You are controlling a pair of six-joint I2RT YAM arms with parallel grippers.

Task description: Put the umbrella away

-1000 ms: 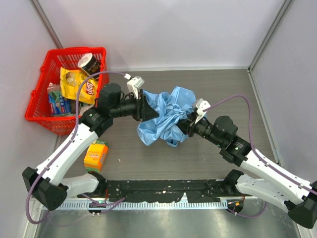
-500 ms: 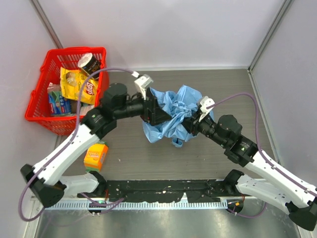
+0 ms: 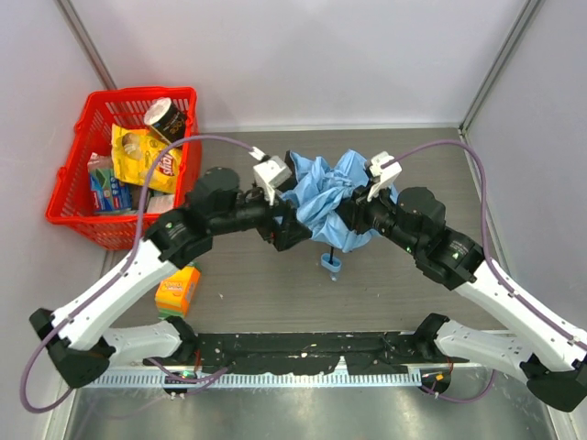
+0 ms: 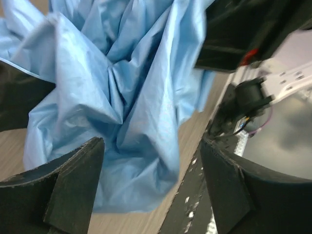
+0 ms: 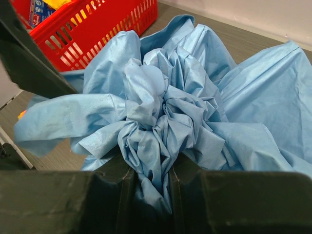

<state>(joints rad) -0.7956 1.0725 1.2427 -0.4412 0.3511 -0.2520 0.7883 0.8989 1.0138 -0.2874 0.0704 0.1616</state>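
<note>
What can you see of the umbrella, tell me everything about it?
The umbrella is plain sky-blue cloth, thin and crinkled, bunched into a loose wad over the middle of the table. A thin black shaft sticks out from its near side, ending in a blue strap loop. The right end effector pinches a gathered fold of the cloth; the left end effector stands open around the cloth without clamping it.

wood-grain table, red basket, orange box
</note>
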